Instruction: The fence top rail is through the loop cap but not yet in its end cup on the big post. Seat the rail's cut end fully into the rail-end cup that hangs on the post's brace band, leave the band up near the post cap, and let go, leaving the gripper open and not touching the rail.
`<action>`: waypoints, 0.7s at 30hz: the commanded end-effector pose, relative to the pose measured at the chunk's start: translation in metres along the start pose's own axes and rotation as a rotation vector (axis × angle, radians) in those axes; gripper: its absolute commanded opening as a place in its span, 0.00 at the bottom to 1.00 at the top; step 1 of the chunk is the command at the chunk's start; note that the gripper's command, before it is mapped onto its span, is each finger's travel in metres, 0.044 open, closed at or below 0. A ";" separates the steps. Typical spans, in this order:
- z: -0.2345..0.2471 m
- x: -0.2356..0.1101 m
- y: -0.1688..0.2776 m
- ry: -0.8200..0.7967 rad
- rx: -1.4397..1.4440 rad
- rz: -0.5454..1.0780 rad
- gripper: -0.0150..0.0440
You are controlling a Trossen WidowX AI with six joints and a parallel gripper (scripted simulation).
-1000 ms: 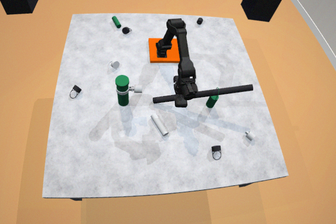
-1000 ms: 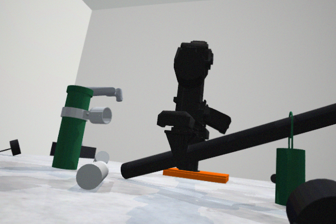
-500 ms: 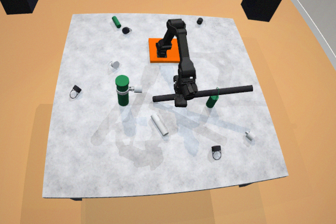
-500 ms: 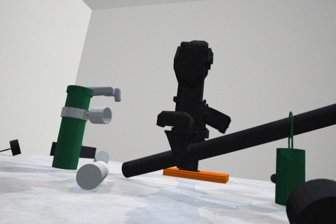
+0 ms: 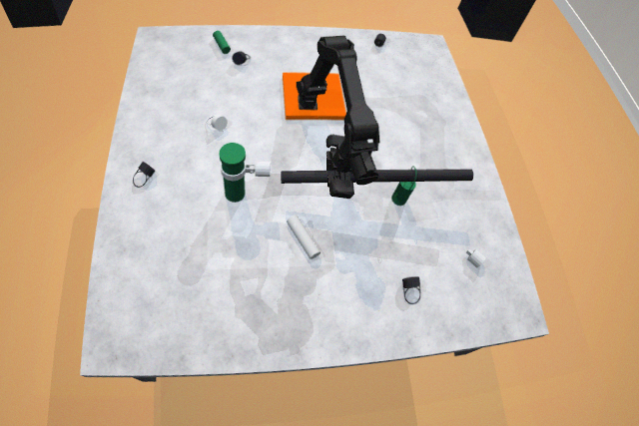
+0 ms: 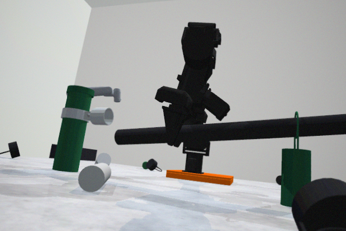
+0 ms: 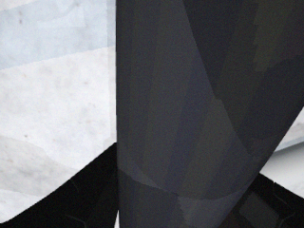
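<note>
from the top, a mottled grey-white table [image 5: 155, 281] with a stone-like surface carries the arm, bolted to a flat orange base plate [image 5: 290, 111]. the matte black gripper [image 5: 341, 180] is clenched across the top rail [image 5: 438, 174], a long, smooth black tube lying level from left to right. the rail's cut end [image 5: 284, 177] stops just short of the rail-end cup [image 5: 262, 169], a small pale cylinder on a grey brace band [image 5: 232, 174] that wraps the big post [image 5: 233, 174], a glossy green cylinder with a wider round post cap [image 5: 232, 153]. further right the rail passes through the thin green loop cap [image 5: 413, 170] on a short green post [image 5: 403, 193]. a loose white tube [image 5: 303, 236] lies on the table nearer the front edge.

from the low exterior view, the rail hangs nearly horizontal above the table, its blunt round end [image 6: 118, 136] lower than the cup's open hollow mouth [image 6: 104, 116] and apart from it. the band [image 6: 74, 114] sits high on the post [image 6: 72, 139], just under the cap [image 6: 80, 91]. the gripper's [image 6: 178, 134] tapered fingers [image 6: 171, 127] straddle the rail. the loop is a slim wire ring [image 6: 295, 127] standing on its stubby post [image 6: 295, 175].

at the wrist, the rail [image 7: 190, 114] fills the frame as a dark faceted cylinder, with black fingers pressed against both sides over the marbled table [image 7: 51, 89].
</note>
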State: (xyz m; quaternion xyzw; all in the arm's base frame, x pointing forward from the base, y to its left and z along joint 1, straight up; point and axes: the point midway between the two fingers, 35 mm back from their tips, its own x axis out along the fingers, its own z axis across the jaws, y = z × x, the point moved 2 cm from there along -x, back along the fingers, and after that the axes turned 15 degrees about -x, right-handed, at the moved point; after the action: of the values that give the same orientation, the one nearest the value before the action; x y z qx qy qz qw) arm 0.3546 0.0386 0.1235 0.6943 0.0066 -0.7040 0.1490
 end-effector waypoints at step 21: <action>0.002 -0.021 0.016 -0.020 -0.008 0.100 0.25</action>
State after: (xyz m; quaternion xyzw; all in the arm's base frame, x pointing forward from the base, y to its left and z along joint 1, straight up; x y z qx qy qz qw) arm 0.3554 0.0276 0.1473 0.6861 -0.0271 -0.7025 0.1870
